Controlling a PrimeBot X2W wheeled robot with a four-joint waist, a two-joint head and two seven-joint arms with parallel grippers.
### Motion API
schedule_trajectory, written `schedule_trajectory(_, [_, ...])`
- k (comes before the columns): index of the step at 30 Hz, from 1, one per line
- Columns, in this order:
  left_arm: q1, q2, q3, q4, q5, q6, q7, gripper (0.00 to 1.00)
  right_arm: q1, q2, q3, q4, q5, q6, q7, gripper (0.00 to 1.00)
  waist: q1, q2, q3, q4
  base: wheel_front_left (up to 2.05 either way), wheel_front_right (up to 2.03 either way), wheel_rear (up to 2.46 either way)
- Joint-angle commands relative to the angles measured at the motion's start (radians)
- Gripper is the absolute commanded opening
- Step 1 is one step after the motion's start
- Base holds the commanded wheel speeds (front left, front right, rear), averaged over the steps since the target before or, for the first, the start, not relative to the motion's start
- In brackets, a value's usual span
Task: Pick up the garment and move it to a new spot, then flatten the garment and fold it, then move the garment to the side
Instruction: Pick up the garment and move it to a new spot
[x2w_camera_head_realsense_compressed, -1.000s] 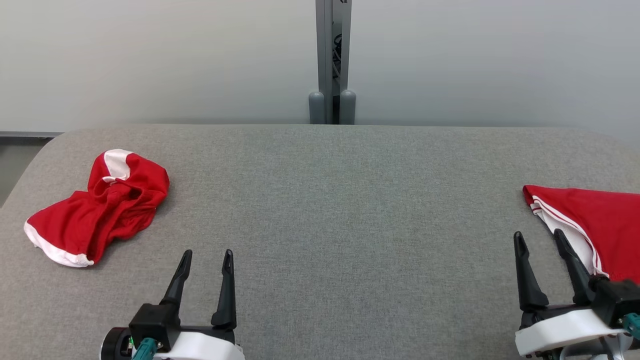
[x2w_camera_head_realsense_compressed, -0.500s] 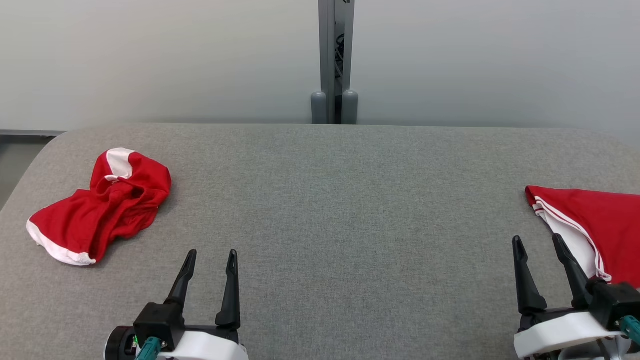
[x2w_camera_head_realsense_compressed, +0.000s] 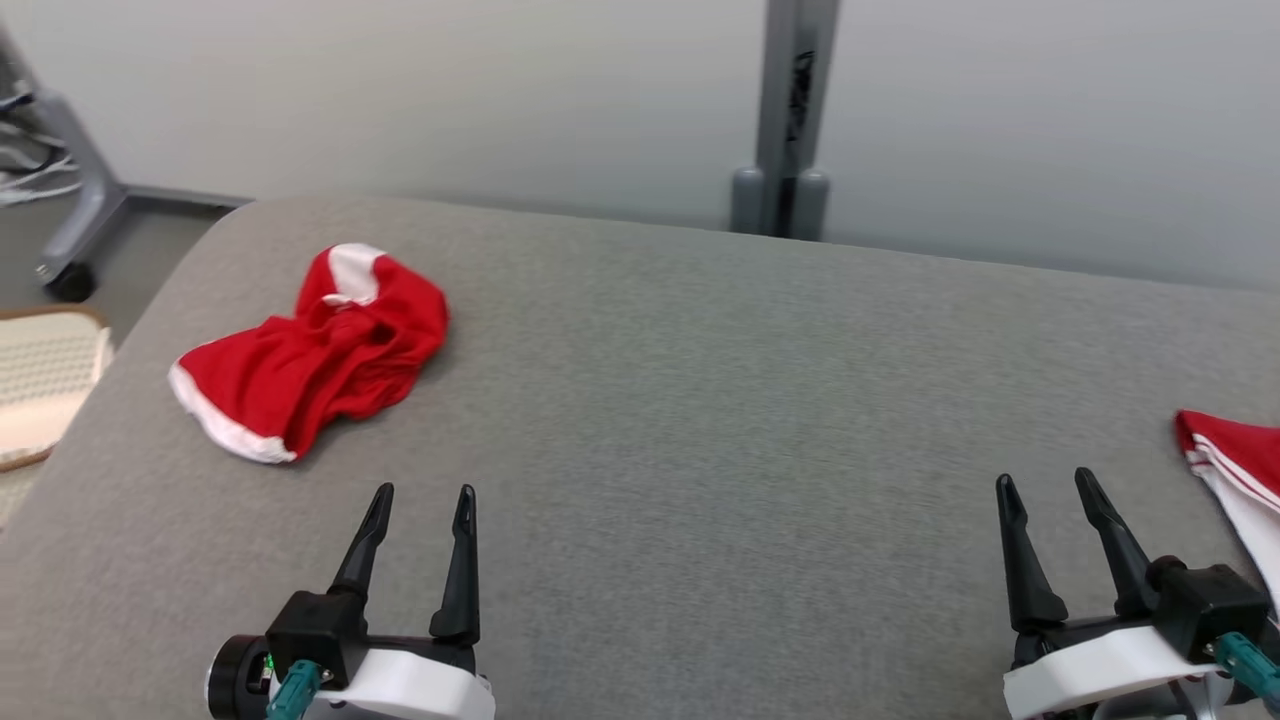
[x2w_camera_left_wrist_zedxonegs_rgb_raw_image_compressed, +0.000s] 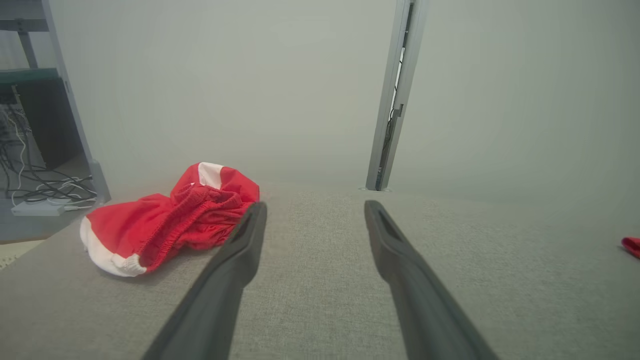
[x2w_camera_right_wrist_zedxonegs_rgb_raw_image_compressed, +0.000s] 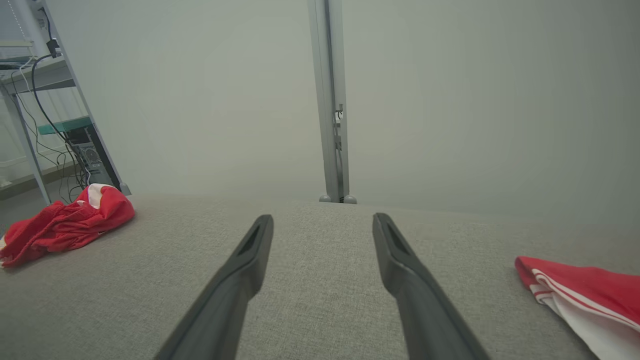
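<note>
You have soft, even light; a faint shadow lies under the red shorts (x2w_camera_left_wrist_zedxonegs_rgb_raw_image_compressed: 165, 225) ahead-left of the left claw (x2w_camera_left_wrist_zedxonegs_rgb_raw_image_compressed: 315, 205). Both wrist views look hazy.

Plain pale wall (x2w_camera_head_realsense_compressed: 450, 90) behind the far edge of a grey fabric-covered table (x2w_camera_head_realsense_compressed: 700, 400), evenly lit. Grey upright post (x2w_camera_head_realsense_compressed: 795, 100) at that far edge. Beyond the table's left edge, grey floor (x2w_camera_head_realsense_compressed: 140, 240), a wheeled metal leg (x2w_camera_head_realsense_compressed: 80, 200), a beige basket (x2w_camera_head_realsense_compressed: 40, 385). Further off on that side, a metal shelf (x2w_camera_right_wrist_zedxonegs_rgb_raw_image_compressed: 60, 75), loose cables (x2w_camera_left_wrist_zedxonegs_rgb_raw_image_compressed: 35, 180), a dark computer case (x2w_camera_right_wrist_zedxonegs_rgb_raw_image_compressed: 87, 155).
</note>
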Motion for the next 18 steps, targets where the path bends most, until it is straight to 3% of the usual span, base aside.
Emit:
schedule_trajectory(1, [-0.014, 0.004, 0.008, 0.002, 0.007, -0.002, 0.0, 1.0, -0.003, -0.001, 0.007, -0.005, 0.006, 0.0, -0.001, 1.0, 0.0, -0.0001, 0.013, 0.069, 0.0, 0.0, 0.0])
schedule_trajectory(11, [0.013, 0.004, 0.051, 0.0, 0.033, -0.014, 0.0, 1.0, -0.007, -0.002, 0.06, -0.016, 0.033, 0.0, -0.001, 1.0, 0.0, -0.0001, 0.004, 0.287, 0.0, 0.0, 0.0])
schedule_trajectory(18, [0.026, 0.003, 0.087, -0.029, 0.028, -0.001, 0.0, 1.0, -0.037, -0.001, 0.122, 0.005, 0.048, 0.0, -0.001, 1.0, 0.0, -0.0001, 0.02, 0.33, 0.0, 0.0, 0.0])
